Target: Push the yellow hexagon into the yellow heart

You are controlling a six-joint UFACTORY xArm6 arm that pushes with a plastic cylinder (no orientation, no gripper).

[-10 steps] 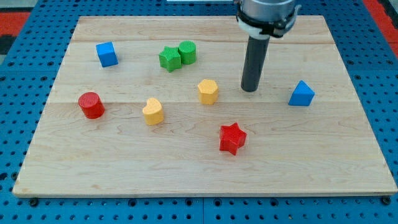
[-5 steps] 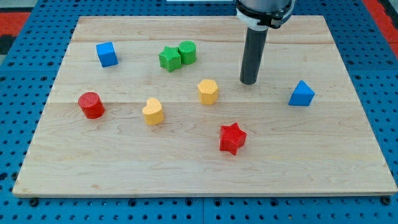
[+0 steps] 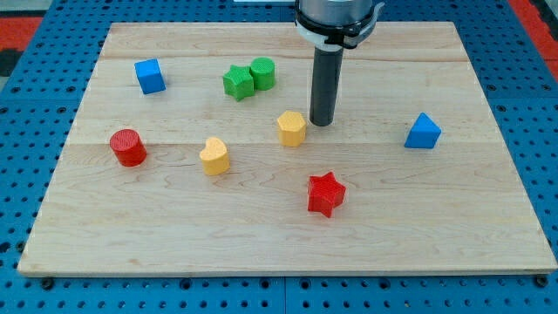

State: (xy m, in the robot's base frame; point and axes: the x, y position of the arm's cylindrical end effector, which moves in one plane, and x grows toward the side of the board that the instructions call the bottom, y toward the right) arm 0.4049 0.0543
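Note:
The yellow hexagon (image 3: 292,127) sits near the middle of the wooden board (image 3: 174,227). The yellow heart (image 3: 214,156) lies apart from it, lower and to the view's left. My tip (image 3: 321,123) stands just to the right of the yellow hexagon, close to it, with a thin gap between them; I cannot tell whether they touch.
A green star (image 3: 236,82) and a green cylinder (image 3: 262,72) touch each other above the hexagon. A blue cube (image 3: 150,76) is at the upper left, a red cylinder (image 3: 128,147) at the left, a red star (image 3: 326,194) below my tip, a blue triangular block (image 3: 423,132) at the right.
My tip has moved toward the view's left, from well right of the yellow hexagon to just beside it. No block has moved.

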